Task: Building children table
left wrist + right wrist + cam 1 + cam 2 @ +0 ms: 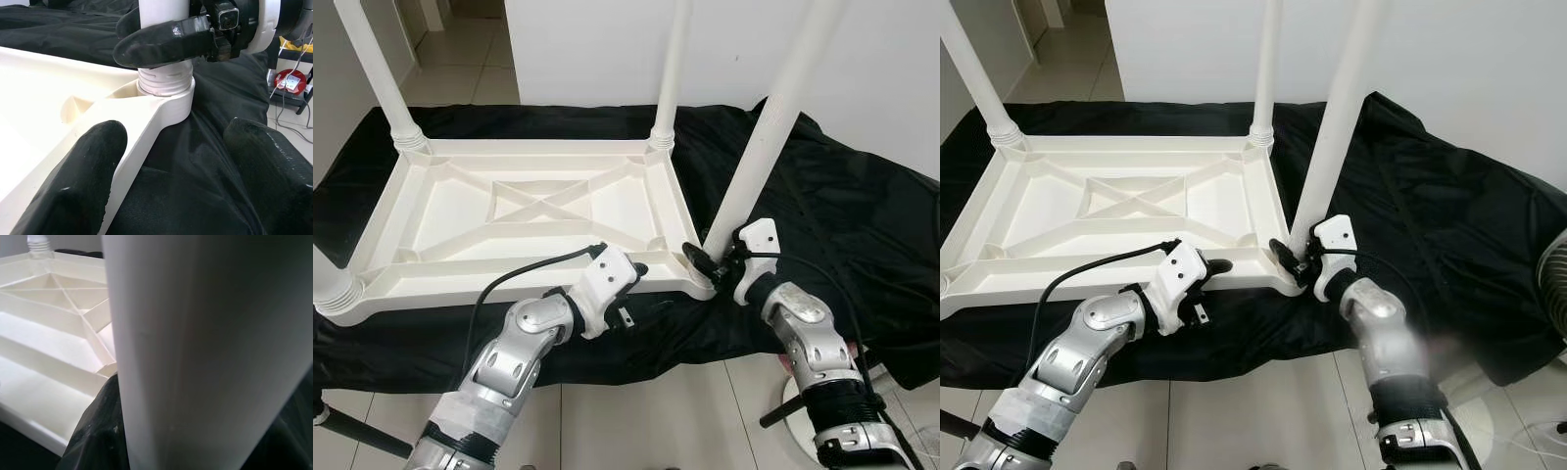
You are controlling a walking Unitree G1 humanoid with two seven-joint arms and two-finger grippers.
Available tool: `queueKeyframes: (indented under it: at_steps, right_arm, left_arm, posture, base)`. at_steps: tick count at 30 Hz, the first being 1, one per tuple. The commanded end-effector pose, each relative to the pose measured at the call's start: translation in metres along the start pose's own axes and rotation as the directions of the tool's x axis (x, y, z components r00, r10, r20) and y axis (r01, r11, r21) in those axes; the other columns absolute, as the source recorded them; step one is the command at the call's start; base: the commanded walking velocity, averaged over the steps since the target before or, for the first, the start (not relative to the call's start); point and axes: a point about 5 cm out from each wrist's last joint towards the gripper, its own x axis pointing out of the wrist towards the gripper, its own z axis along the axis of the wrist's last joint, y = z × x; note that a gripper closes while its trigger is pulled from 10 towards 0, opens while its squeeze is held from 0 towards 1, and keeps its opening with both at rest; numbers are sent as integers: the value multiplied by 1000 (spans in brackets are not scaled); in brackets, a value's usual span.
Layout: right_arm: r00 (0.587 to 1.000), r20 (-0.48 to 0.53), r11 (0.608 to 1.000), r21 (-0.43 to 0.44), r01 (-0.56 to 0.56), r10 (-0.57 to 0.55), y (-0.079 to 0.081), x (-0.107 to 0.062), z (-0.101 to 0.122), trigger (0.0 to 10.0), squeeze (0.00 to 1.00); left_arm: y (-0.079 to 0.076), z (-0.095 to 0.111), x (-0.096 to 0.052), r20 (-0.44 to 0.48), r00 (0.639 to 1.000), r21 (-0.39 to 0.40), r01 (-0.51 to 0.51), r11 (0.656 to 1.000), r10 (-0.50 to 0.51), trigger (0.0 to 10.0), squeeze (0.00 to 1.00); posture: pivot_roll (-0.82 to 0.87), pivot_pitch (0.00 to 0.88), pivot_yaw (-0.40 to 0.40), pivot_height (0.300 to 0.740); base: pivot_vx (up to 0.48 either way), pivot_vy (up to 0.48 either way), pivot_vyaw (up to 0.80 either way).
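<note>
two black fingers of the right gripper are clenched around the foot of the near-right leg, just above its threaded collar, and the left wrist view shows one finger wrapped across the white tube right where it enters the corner socket. the left gripper rests at the near rim of the tabletop, its fingers parted, one lying on the white rim and the other over the black cloth, so it steadies the slab and grips nothing. the tabletop lies upside down on the black cloth spread over the work table, its cross-ribbed underside facing up. three other legs stand in their corners: the far-left leg, the far-right leg and the near-left leg, of which just the ribbed base is in the picture. the step in hand looks like seating the fourth and last leg, so the build seems close to finished. some thread still shows above the socket, so i judge the leg is not fully home. the next move likely calls for turning the leg about its own axis while keeping it upright, with the left gripper pressing the rim so the slab does not spin or slide on the cloth; a tilted leg could cross-thread.
</note>
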Motion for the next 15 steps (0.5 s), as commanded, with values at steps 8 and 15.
queueKeyframes:
  at_steps: [8, 15]
  right_arm:
    - [945, -64, 940, 107, 325, -320, 8, -5, -6, 10000, 0]
    - [880, -85, 863, 170, 476, -468, 18, -6, -5, 10000, 0]
  left_arm:
    - [1, -3, -1, -13, 999, -5, -42, 999, 42, 10000, 0]
    - [1, -3, -1, -12, 999, -6, -39, 999, 39, 10000, 0]
  posture:
    - [-72, 62, -46, 740]
    - [-74, 63, -47, 740]
  base:
    - [0, 0, 0]
    - [0, 0, 0]
